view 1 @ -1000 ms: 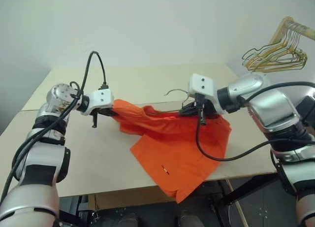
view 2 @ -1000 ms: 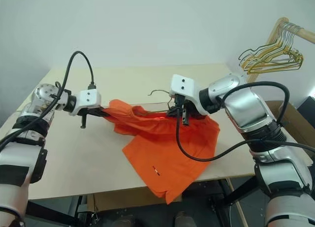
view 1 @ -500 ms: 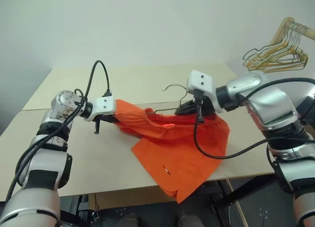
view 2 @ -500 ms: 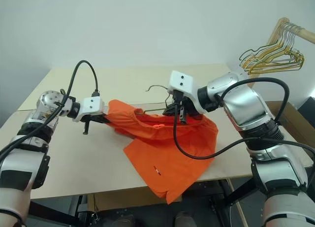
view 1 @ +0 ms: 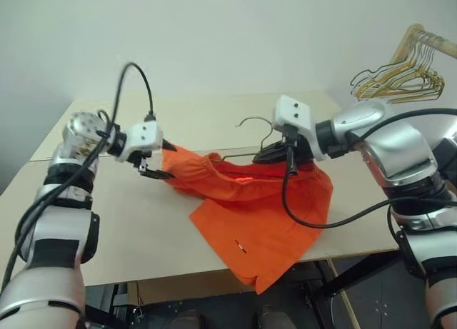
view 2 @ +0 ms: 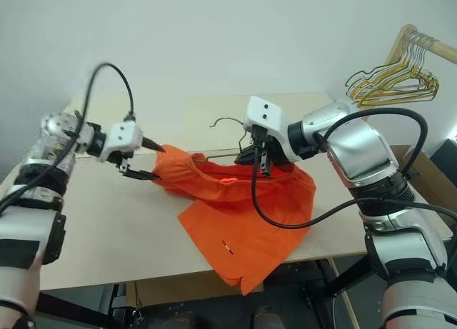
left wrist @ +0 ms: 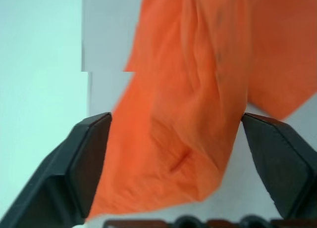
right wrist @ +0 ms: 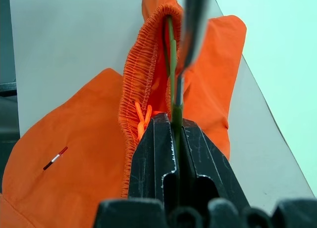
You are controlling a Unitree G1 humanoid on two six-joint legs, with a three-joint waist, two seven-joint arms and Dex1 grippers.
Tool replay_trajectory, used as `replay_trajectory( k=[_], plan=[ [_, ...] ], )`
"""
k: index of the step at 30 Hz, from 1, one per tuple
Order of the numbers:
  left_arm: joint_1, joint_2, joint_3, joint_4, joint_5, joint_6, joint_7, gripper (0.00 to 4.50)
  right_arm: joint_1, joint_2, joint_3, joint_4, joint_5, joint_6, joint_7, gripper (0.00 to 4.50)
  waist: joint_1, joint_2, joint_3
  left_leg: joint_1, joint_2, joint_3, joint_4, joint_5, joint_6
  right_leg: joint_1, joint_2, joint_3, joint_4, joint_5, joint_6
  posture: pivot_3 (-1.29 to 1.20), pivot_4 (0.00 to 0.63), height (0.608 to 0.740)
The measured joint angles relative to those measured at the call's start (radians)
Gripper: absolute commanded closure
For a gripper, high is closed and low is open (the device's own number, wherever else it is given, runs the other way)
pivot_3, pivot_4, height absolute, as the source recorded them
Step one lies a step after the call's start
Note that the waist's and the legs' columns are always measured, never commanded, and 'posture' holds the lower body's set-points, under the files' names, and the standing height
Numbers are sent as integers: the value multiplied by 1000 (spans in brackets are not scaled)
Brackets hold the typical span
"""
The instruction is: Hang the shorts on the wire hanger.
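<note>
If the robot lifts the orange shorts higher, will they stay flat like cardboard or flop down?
Probably flop. The shorts already sag in folds below the wire hanger, and one leg droops over the table edge. They look light, since a thin wire props up the waistband. They might slide off: the left claw is open, and fabric lies loose between its fingers.

Left gripper (view 1: 158, 161): reaching in from the left, pointing rightward, fingers spreading wide apart.
Right gripper (view 1: 275, 155): reaching in from the right, angling downward, fingers pressing together.
</note>
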Motion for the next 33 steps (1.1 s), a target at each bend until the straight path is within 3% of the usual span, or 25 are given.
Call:
replay_trajectory(
  k=[6, 13, 16, 28, 33],
  plan=[
    [18, -85, -32, -130, -66, 68, -6, 31, -9, 15, 3, 14, -1, 0, 0, 4500, 2, 0, 0, 1, 0, 0, 0, 0, 0, 1, 0, 1, 1, 0, 0, -28, 0, 740],
    [19, -193, -106, -49, 55, -5, 121, 31, -20, 20, 3, 19, -1, 0, 1, 4500, -4, 0, 0, 1, 0, 0, 0, 0, 0, 0, 1, 1, 0, 0, 0, -45, 0, 740],
    [-4, -214, -130, 1, 100, -42, 153, 636, -20, 21, 3, 19, -1, 0, 1, 4500, -3, 0, 0, 1, 0, 0, 0, 0, 0, 0, 1, 1, 0, 0, 0, -55, 0, 740],
    [-10, -227, -144, 49, 129, -82, 140, 4469, -20, 22, 2, 17, 1, 7, -2, 4500, -4, 0, 0, 1, 0, 0, 0, 0, 0, 0, 1, 1, 0, 0, 0, -56, 0, 740],
    [-10, -226, -123, 50, 117, -58, 111, 4469, -20, 21, 3, 17, -12, -13, -3, 4500, -5, 0, 0, 1, 0, 0, 0, 0, 0, 0, 1, 1, 0, 0, 0, -58, 0, 740]
  ],
)
